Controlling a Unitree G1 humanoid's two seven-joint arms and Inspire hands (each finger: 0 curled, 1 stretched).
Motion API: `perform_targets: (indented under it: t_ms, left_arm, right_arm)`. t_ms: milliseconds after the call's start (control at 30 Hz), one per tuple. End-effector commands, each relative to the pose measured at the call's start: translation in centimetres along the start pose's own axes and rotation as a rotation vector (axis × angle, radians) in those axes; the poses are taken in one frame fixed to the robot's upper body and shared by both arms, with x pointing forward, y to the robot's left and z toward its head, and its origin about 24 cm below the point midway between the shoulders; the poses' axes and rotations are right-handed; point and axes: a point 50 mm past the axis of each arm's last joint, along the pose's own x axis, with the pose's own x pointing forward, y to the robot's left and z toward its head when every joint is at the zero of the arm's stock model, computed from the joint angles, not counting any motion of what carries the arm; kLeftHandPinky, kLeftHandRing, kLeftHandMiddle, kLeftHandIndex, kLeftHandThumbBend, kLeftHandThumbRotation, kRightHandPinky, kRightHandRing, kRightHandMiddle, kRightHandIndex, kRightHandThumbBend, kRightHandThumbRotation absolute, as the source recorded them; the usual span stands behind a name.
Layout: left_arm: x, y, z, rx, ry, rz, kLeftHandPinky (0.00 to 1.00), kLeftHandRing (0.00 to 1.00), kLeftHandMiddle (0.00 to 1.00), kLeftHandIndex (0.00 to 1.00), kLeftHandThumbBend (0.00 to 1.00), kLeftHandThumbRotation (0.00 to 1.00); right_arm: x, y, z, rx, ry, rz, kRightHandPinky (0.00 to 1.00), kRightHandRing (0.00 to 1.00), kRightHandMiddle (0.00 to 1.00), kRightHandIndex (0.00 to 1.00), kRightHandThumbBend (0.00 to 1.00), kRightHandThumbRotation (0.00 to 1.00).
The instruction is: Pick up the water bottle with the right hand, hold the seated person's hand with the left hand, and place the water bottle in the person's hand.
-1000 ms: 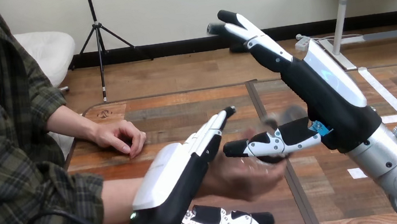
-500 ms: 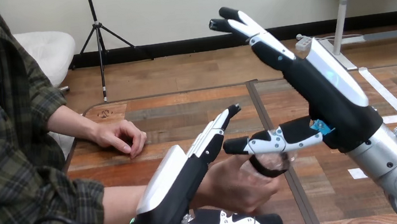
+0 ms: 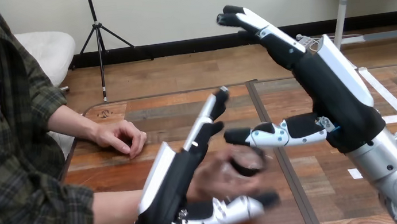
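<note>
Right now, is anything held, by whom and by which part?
The person's nearer hand is curled round the water bottle at its body, dark band showing. The right hand is open, holding nothing; the left hand is open beside it.

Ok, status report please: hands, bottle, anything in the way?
Both hands open: left hand alongside the person's hand, right hand raised above it. Water bottle in the person's hand, blurred. Nothing in the way.

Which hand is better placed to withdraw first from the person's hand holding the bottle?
Right, probably. The right hand is open, its fingers raised, its thumb above the water bottle, which lies in the person's hand. The left hand, open, lies along that hand, thumb beneath it.
</note>
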Motion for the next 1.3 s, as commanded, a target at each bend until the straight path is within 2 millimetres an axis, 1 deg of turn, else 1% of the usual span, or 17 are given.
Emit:
perform_targets:
  t_ms: [0, 67, 133, 167, 367, 467, 600, 667, 967, 1100, 1267]
  left_arm:
    - [0.6, 0.1, 0.2, -0.052, -0.067, 0.122, 0.70, 0.86, 0.90, 0.89, 0.51, 0.51]
    - [0.5, 0.0, 0.2, -0.055, -0.077, 0.140, 0.66, 0.82, 0.87, 0.87, 0.43, 0.58]
    - [0.5, -0.2, 0.2, -0.059, -0.092, 0.164, 0.65, 0.81, 0.87, 0.87, 0.42, 0.60]
    - [0.5, -0.2, 0.2, -0.060, -0.096, 0.171, 0.63, 0.80, 0.85, 0.85, 0.37, 0.63]
    - [0.4, -0.7, 0.3, -0.065, -0.133, 0.226, 0.58, 0.75, 0.82, 0.82, 0.31, 0.75]
    - [0.3, -0.9, 0.3, -0.063, -0.143, 0.250, 0.58, 0.74, 0.81, 0.82, 0.31, 0.79]
    - [0.3, -1.2, 0.4, -0.069, -0.150, 0.284, 0.57, 0.73, 0.79, 0.80, 0.34, 0.85]
    - [0.2, -1.3, 0.5, -0.071, -0.153, 0.290, 0.58, 0.73, 0.79, 0.79, 0.35, 0.89]
    - [0.1, -1.9, 0.5, -0.055, -0.178, 0.331, 0.57, 0.71, 0.76, 0.79, 0.34, 0.98]
    - [0.1, -1.9, 0.6, -0.056, -0.181, 0.332, 0.57, 0.71, 0.76, 0.79, 0.33, 0.99]
    - [0.2, -1.9, 0.6, -0.058, -0.180, 0.323, 0.57, 0.70, 0.75, 0.77, 0.29, 0.99]
  right_arm:
    - [0.0, -0.6, 0.2, 0.033, -0.020, -0.100, 0.82, 0.90, 0.92, 0.86, 0.70, 0.10]
    - [-0.1, -0.5, 0.2, 0.049, -0.021, -0.113, 0.81, 0.89, 0.91, 0.84, 0.69, 0.08]
    - [-0.3, -0.4, 0.2, 0.068, -0.023, -0.129, 0.81, 0.89, 0.90, 0.84, 0.68, 0.07]
    - [-0.3, -0.3, 0.2, 0.072, -0.024, -0.132, 0.81, 0.89, 0.90, 0.83, 0.66, 0.06]
    - [-0.7, 0.0, 0.3, 0.107, -0.032, -0.176, 0.80, 0.87, 0.88, 0.80, 0.61, 0.05]
    - [-0.9, 0.2, 0.3, 0.128, -0.040, -0.198, 0.79, 0.86, 0.87, 0.79, 0.59, 0.06]
    - [-1.1, 0.6, 0.3, 0.154, -0.045, -0.243, 0.77, 0.84, 0.85, 0.77, 0.56, 0.07]
    - [-1.3, 0.7, 0.3, 0.166, -0.044, -0.255, 0.74, 0.82, 0.83, 0.75, 0.54, 0.07]
    - [-2.1, 1.9, 0.1, 0.223, -0.048, -0.318, 0.65, 0.74, 0.77, 0.70, 0.47, 0.09]
    - [-2.3, 2.3, 0.1, 0.228, -0.045, -0.328, 0.62, 0.72, 0.75, 0.69, 0.45, 0.10]
    - [-2.7, 2.9, 0.0, 0.242, -0.032, -0.354, 0.60, 0.69, 0.74, 0.68, 0.41, 0.14]
